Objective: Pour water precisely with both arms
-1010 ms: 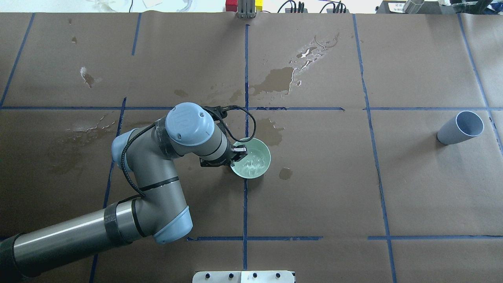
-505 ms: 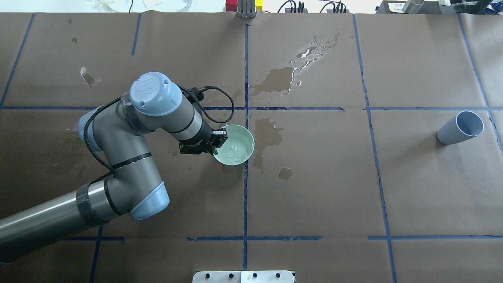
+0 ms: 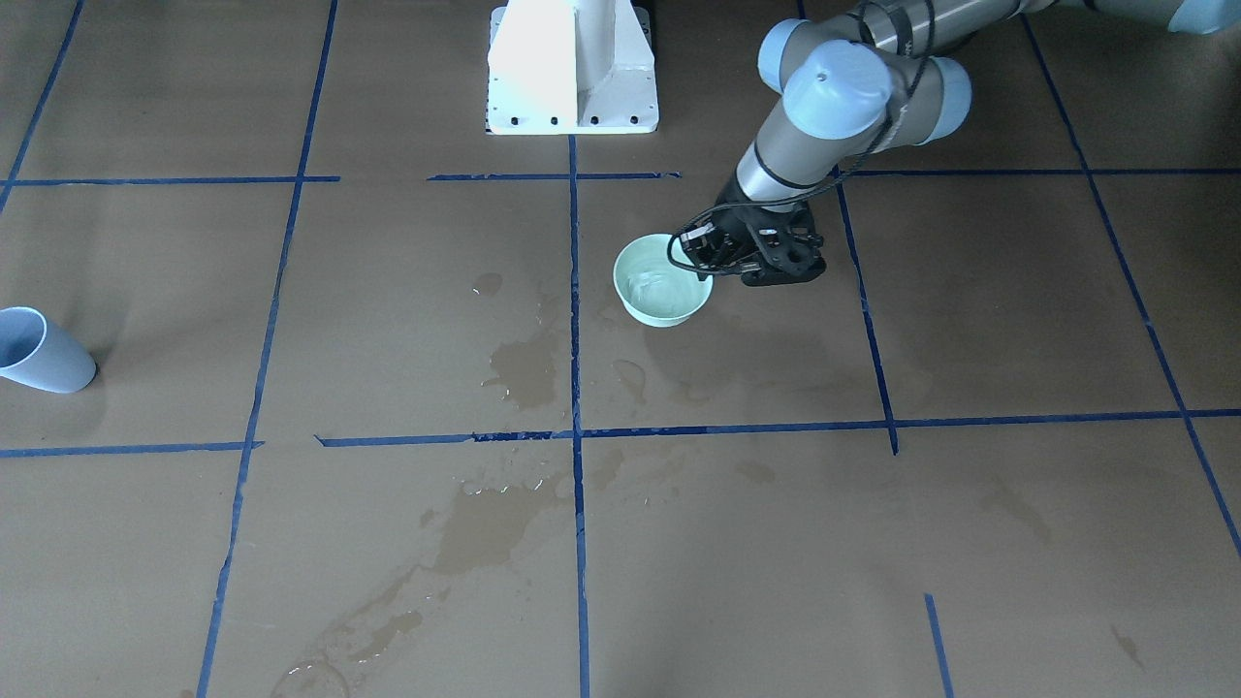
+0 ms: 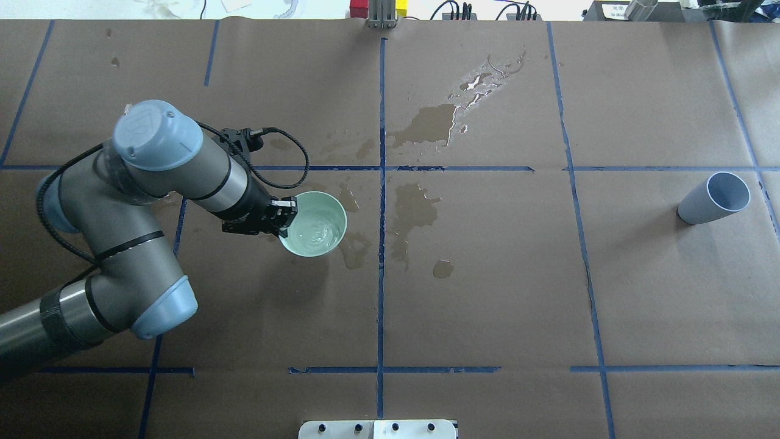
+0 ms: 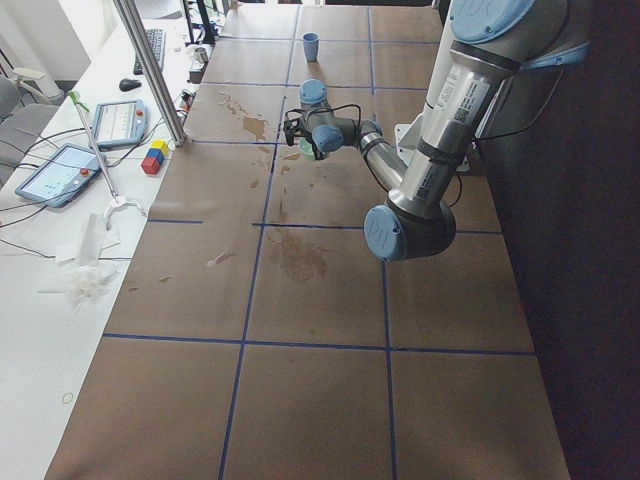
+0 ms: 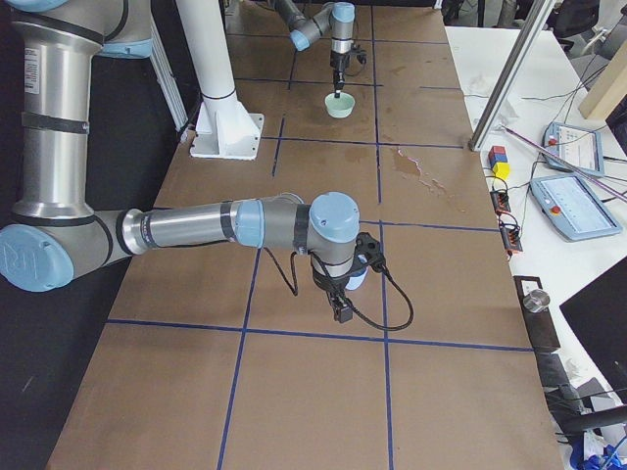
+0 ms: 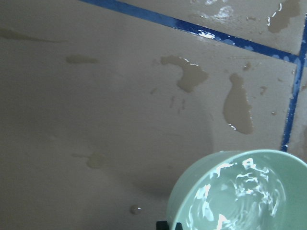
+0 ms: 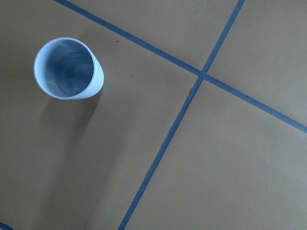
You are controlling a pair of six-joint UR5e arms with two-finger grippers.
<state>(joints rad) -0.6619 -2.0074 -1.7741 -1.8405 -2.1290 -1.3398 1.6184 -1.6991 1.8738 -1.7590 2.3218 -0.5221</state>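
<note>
Clamping the bowl point(image 4: 303, 250) by its left rim, left gripper point(image 4: 283, 216) holds it just left of centre, water point(image 4: 318, 230) rippling inside. Right gripper point(image 6: 343, 294) hangs by the cup point(image 4: 713, 198) far right; open or closed, cannot tell. Pour not yet made: bowl and cup well apart, cup looks empty.

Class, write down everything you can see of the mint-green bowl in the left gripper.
The bowl is round, pale mint green, smooth and glossy, like plastic or glazed ceramic. It is upright and about level, with a little rippled water inside. The left gripper pinches its rim on one side. It is over stained brown paper; it is held clear of the paper.
</note>
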